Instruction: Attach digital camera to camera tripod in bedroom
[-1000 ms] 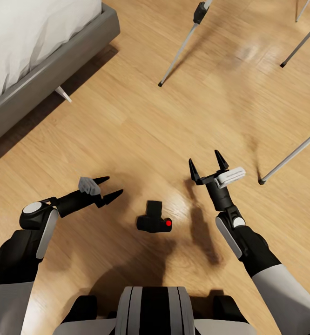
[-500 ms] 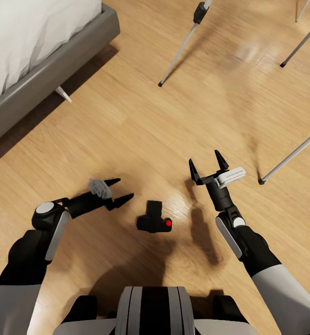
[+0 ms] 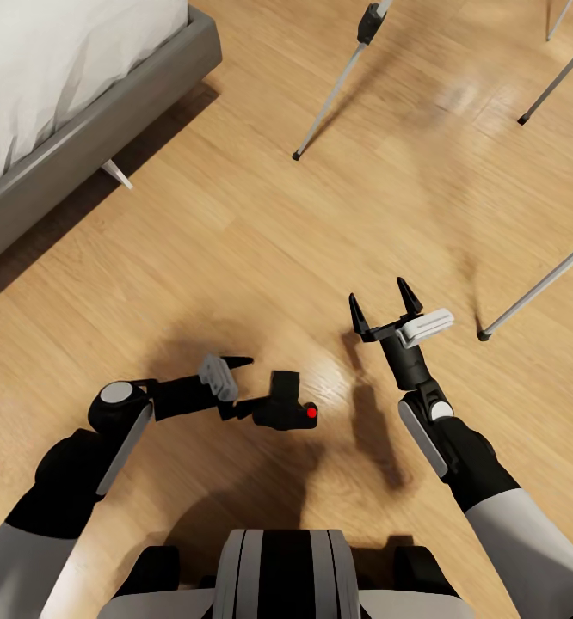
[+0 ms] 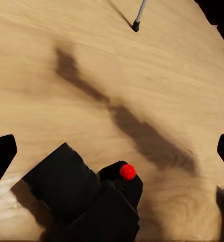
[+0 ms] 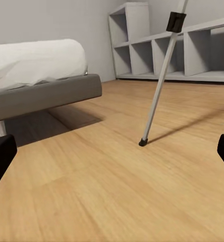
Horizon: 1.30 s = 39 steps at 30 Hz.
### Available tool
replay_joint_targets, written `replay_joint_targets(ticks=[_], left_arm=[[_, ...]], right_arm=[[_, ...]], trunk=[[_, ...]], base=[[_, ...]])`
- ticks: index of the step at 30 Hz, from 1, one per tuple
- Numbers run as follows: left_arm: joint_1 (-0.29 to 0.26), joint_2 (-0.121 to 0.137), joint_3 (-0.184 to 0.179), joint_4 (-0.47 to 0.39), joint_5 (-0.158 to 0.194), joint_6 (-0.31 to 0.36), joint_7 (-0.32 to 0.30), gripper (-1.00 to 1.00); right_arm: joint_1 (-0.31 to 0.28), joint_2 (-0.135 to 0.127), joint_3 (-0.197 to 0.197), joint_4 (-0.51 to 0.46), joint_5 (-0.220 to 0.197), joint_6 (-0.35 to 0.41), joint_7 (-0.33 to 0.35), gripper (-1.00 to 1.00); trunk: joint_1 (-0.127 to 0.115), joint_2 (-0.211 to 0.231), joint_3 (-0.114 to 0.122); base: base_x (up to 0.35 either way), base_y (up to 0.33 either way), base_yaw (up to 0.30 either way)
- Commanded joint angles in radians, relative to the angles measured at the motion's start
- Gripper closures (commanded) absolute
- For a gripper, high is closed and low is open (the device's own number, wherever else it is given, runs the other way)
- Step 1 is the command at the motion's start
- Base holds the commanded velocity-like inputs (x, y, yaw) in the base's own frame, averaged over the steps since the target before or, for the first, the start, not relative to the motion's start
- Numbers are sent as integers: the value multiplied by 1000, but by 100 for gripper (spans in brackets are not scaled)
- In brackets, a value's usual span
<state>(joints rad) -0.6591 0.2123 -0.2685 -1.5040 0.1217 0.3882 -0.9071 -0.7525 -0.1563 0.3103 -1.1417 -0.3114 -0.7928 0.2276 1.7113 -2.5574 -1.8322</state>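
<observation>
The digital camera (image 3: 283, 409) lies on the wood floor in front of my base, its red button (image 3: 311, 413) toward the right. My left gripper (image 3: 250, 386) is open just left of it, the lower finger touching or nearly touching the body. In the left wrist view the digital camera (image 4: 76, 200) sits close below between the spread fingertips (image 4: 2, 155). My right gripper (image 3: 378, 292) is open and empty, farther right and beyond the camera. Silver legs of the camera tripod (image 3: 339, 83) stand ahead, with another leg (image 3: 539, 289) at the right. The tripod's head is out of view.
A grey bed (image 3: 80, 129) with white bedding fills the far left corner. In the right wrist view a tripod leg (image 5: 160, 83) stands ahead, the bed (image 5: 41, 91) beside it and a grey open shelf unit (image 5: 177, 48) against the wall behind.
My left arm has swung right and slightly nearer, bringing its open gripper from well left of the camera up against it. The right arm and camera have not moved.
</observation>
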Motion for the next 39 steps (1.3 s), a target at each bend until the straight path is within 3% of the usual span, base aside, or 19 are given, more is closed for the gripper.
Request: replay_joint_targets(ticks=[1,4,6,7,11,16,20,23,24,33,39], left_arm=[[-1,5,-7,0,8,9,1,-100],[-1,9,-13,1,-8,9,1,-100],[-1,11,-18,1,-59,8,1,-100],[-1,11,-21,2,-114,7,1,-100],[-1,8,-32,1,-237,6,1,-100],[-1,5,-58,-1,-364,3,0,-100],[-1,7,-65,-3,-396,-7,-1,-100],[-1,8,-68,-2,-410,-41,-2,-100],[-1,9,-68,-1,-415,-87,-2,-100],[-1,10,-70,-1,-420,-141,-2,-100],[-1,10,-71,-1,-423,-146,-3,-100]], right_arm=[[-1,-1,3,1,-10,-2,6,-100],[-1,-1,3,1,-10,-2,6,-100],[-1,-1,3,2,-10,-1,6,-100],[-1,-1,3,3,-10,-1,6,-100],[-1,0,2,3,-11,-2,5,-100],[-1,0,-2,4,-12,-1,3,-100],[-1,-1,-4,4,-14,-3,3,-100],[-1,-1,-6,4,-15,-5,4,-100],[-1,-2,-7,4,-15,-5,3,-100],[-1,-2,-24,4,-14,-6,3,-100],[-1,-2,-33,4,-13,-77,4,-100]], trunk=[[0,0,0],[0,0,0],[0,0,0],[0,0,0],[0,0,0],[0,0,0],[0,0,0],[0,0,0],[0,0,0],[0,0,0],[0,0,0]], base=[[0,0,0],[0,0,0],[0,0,0],[0,0,0],[0,0,0],[0,0,0],[0,0,0],[0,0,0],[0,0,0],[0,0,0],[0,0,0]])
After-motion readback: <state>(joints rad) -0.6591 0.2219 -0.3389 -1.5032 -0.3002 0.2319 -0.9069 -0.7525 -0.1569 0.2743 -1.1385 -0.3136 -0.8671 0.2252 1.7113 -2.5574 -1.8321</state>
